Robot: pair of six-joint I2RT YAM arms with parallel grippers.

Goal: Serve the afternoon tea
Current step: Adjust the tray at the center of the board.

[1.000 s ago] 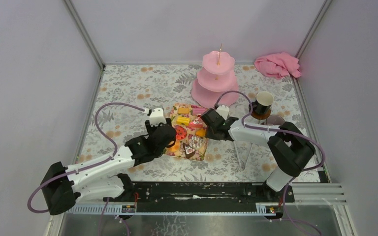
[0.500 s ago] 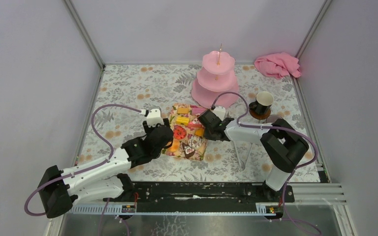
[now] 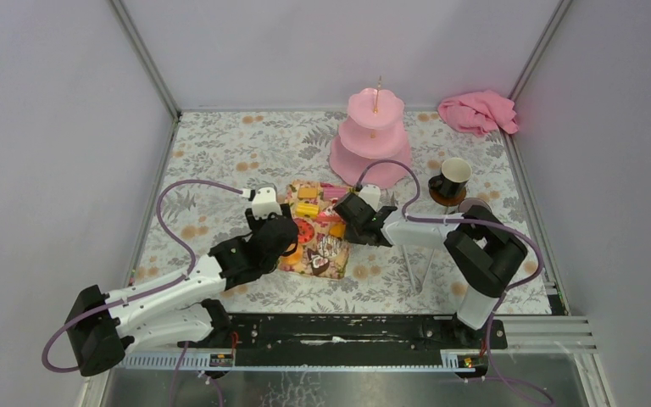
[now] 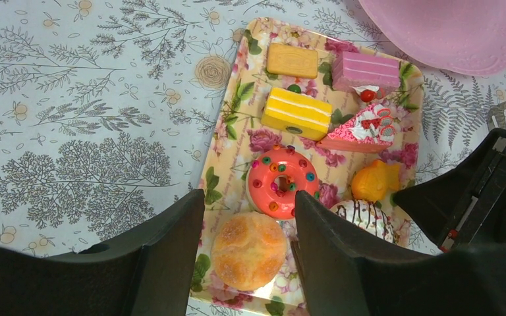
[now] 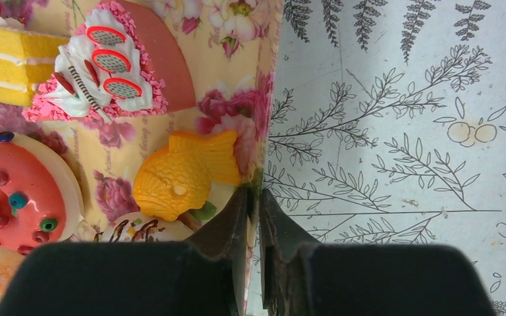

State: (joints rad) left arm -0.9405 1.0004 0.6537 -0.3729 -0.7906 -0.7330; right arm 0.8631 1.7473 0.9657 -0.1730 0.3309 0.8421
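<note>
Right gripper (image 5: 253,217) clamps the rim of the floral tray (image 5: 273,85) at lower centre — hold it level. Left gripper (image 4: 247,210) stands parted either side of the round bun (image 4: 249,250) — lower squarely.

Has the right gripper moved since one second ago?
Yes. The right gripper moved left, away from the black mug, and is shut on the floral tray's right edge.

Pink stand (image 4: 454,29) partly off-frame

Top view high, looking down, both wrist views close over tray (image 4: 232,139)
</note>
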